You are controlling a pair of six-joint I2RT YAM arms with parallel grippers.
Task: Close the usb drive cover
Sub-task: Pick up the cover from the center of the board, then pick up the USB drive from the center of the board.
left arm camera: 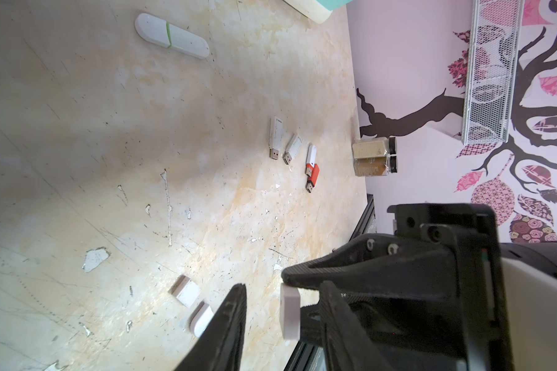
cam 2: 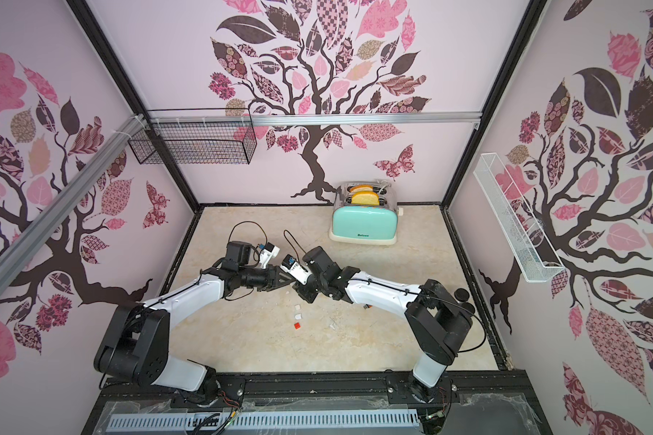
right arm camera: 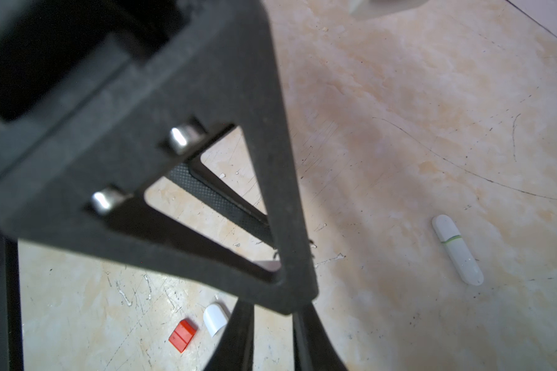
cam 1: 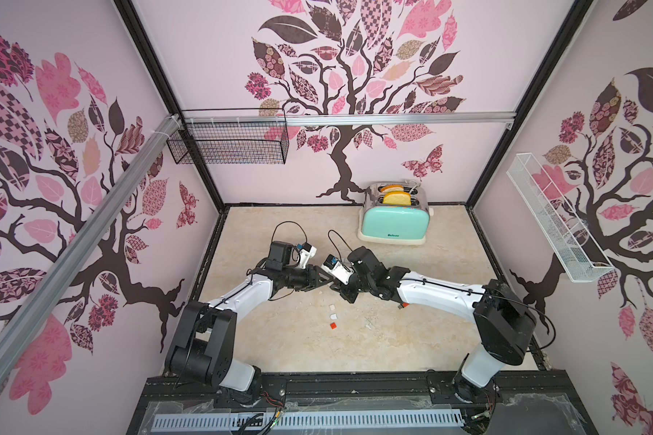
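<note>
My two grippers meet tip to tip at the middle of the table. My right gripper [cam 1: 335, 289] is shut on a small white usb piece [left arm camera: 290, 316]; I cannot tell whether it is a drive or a cover. My left gripper [left arm camera: 285, 286] is open, its fingers [left arm camera: 229, 321] standing on either side of that piece, with a gap on one side. Loose white covers [left arm camera: 185, 290] and a red cover [right arm camera: 182, 335] lie on the table just below. Three uncovered white drives [left arm camera: 275, 138] and a red drive [left arm camera: 314, 175] lie further off.
A covered white drive with a green band [right arm camera: 457, 249] lies apart. A teal toaster [cam 1: 393, 222] stands at the back. Two spice jars [left arm camera: 372, 157] sit by the right wall. A black wire basket [cam 1: 229, 141] and a white wire shelf [cam 1: 555, 222] hang on the walls.
</note>
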